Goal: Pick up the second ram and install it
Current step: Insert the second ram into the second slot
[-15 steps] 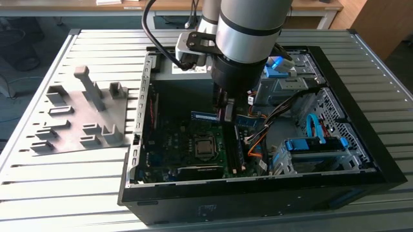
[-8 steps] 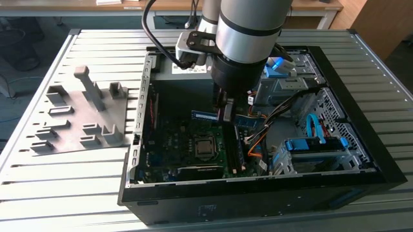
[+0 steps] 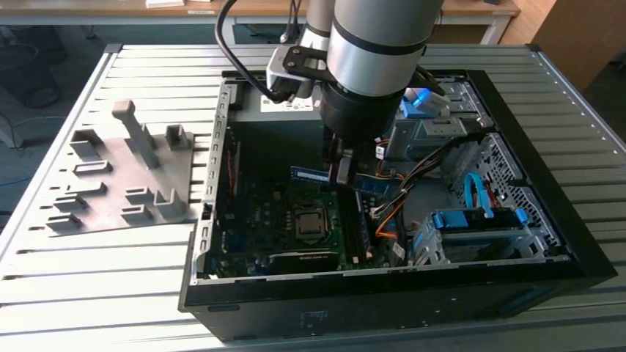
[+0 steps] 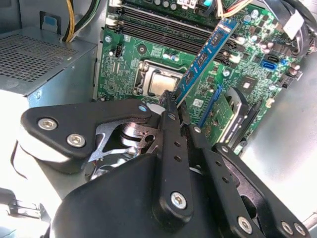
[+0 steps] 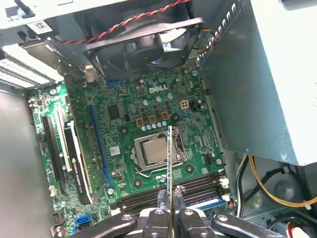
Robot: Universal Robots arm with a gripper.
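While I hang inside the open computer case (image 3: 391,293), my gripper (image 4: 173,99) is clamped on the memory stick (image 4: 205,57).

Both fingers (image 4: 168,124) pinch the stick near its middle; the rest of its blue length juts out over the green motherboard (image 5: 148,106), raised clear of it; in the first wrist view I see it edge-on, a thin line crossing the processor (image 5: 154,150) and the dark memory slots (image 5: 148,196) beside it; in the exterior view the stick sits roughly level; a grey slotted tray (image 3: 117,176) lies on the table (image 3: 98,293) to the exterior view's left of the case.
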